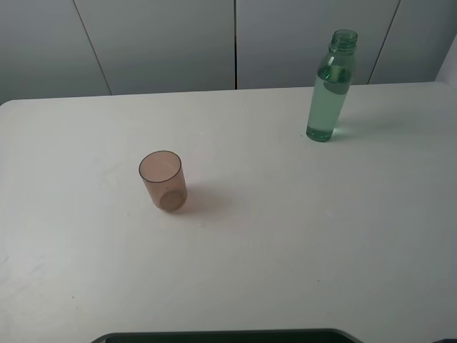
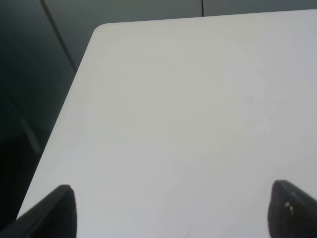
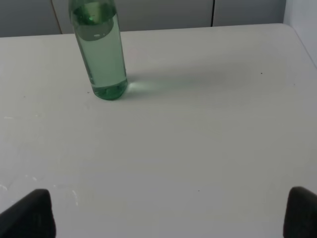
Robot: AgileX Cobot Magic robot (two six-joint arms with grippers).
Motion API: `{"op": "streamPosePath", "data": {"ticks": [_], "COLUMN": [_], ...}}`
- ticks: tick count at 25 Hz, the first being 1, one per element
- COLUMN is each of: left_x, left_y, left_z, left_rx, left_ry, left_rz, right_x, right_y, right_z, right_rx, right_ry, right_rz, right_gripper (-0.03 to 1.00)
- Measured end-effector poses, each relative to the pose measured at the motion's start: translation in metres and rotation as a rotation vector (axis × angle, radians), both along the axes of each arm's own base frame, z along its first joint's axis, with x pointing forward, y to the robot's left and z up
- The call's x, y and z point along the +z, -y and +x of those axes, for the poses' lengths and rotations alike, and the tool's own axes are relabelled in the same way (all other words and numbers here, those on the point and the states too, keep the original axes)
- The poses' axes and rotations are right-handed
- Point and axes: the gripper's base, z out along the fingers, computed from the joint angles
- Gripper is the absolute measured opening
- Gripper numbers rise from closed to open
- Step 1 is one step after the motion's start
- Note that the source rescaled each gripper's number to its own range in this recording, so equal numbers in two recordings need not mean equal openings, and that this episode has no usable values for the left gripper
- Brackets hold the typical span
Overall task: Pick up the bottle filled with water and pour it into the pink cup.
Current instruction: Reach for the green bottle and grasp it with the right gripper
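The right pincer [image 3: 166, 217] gapes wide and empty, the bottle [image 3: 101, 54] well ahead of it (likely water-heavy, slick, thin-walled), best clasped mid-body.

Green tint is shown by the tall transparent plastic bottle [image 1: 330, 100], far right; brownish pink by the small translucent tumbler [image 1: 163, 182], left; plain white by the bench [image 1: 285, 236].

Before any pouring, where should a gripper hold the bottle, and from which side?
Probably the bottle round its straight body, below the narrowed shoulder, level from the near side with the open right gripper: it stands upright and uncapped.
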Motion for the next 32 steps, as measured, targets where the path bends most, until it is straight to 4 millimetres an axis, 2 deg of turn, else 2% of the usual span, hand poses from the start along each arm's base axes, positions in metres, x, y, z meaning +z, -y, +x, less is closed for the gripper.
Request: {"op": "streamPosePath", "data": {"ticks": [32], "left_x": [0.0000], "left_y": [0.0000], "left_z": [0.0000], "left_rx": [-0.001], "left_ry": [0.000], "left_rz": [0.002], "right_x": [0.0000], "right_y": [0.0000], "right_z": [0.0000], "right_rx": [0.000], "right_ry": [0.000], "right_rz": [0.000], "right_gripper": [1.00]}}
